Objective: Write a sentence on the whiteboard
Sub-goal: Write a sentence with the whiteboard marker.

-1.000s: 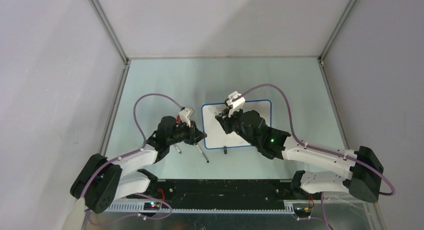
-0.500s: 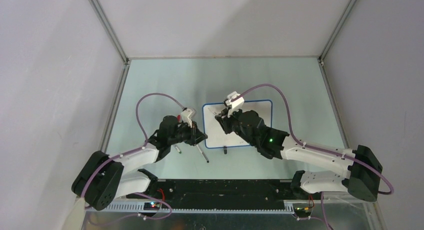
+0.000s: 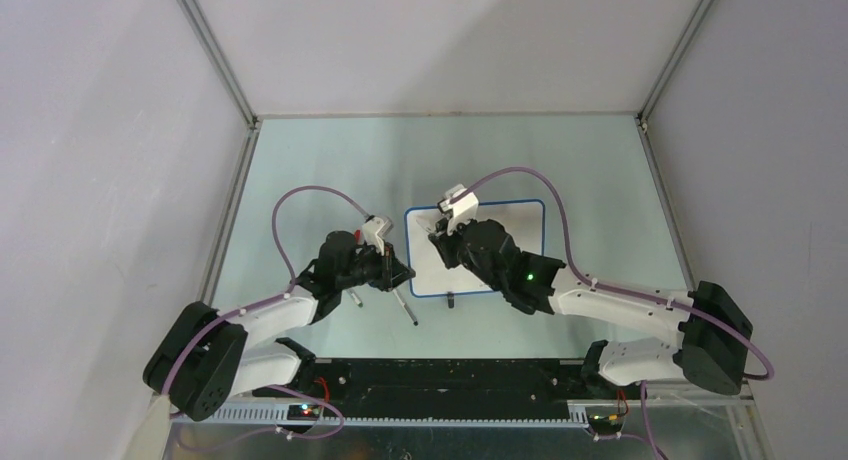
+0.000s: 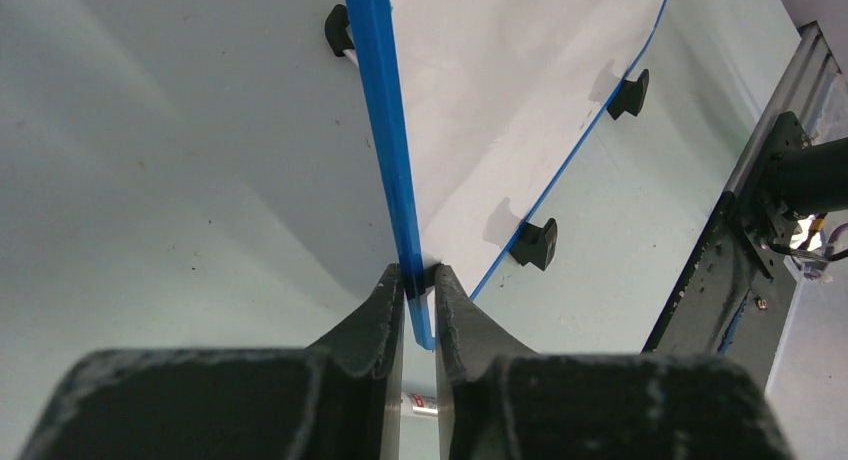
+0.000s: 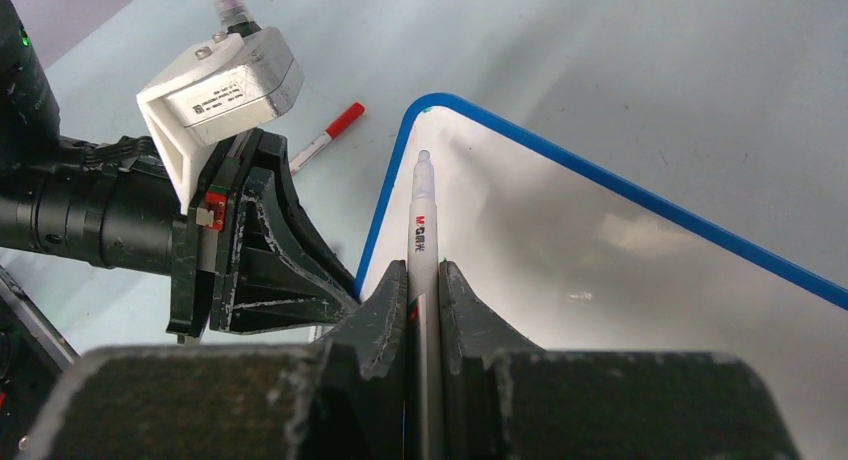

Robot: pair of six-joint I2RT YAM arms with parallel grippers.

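left wrist shows left gripper [image 4: 412, 277] pinched on the whiteboard [image 4: 500, 110] rim, right wrist shows right gripper [image 5: 423, 280] clamping a marker [image 5: 423, 215].

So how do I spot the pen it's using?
Find the blue-rimmed whiteboard in the middle of the table. Over its left end the right gripper clamps a white pen. The other pens lie loose on the table; only this one is held.

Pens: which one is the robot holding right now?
The white pen pinched in the right gripper, pointing over the whiteboard. The red-capped pen just lies loose on the table beside the board's edge.
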